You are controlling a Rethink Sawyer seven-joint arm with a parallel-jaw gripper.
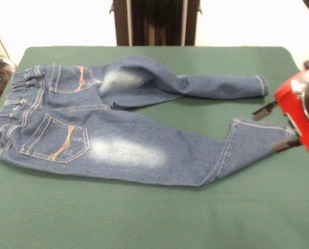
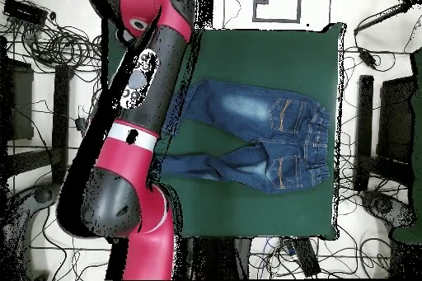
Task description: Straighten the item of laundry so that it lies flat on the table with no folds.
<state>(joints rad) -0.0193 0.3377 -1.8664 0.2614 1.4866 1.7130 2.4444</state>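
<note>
Lying back-up on the table (image 1: 144,218), the jeans (image 1: 123,145) have their near leg's hem between the gripper's (image 1: 279,129) spread fingers.

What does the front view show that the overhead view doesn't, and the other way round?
Only the front view shows the gripper at the hem of the nearer leg, its dark fingers apart, and the bend low in that leg where the cuff end angles back. Only the overhead view shows the arm reaching along one side of the table, hiding the cuffs, plus cables on the floor around it. Both show the jeans lying back side up, orange-stitched pockets visible, waistband at one end, legs spread, and one leg creased near the seat.
</note>
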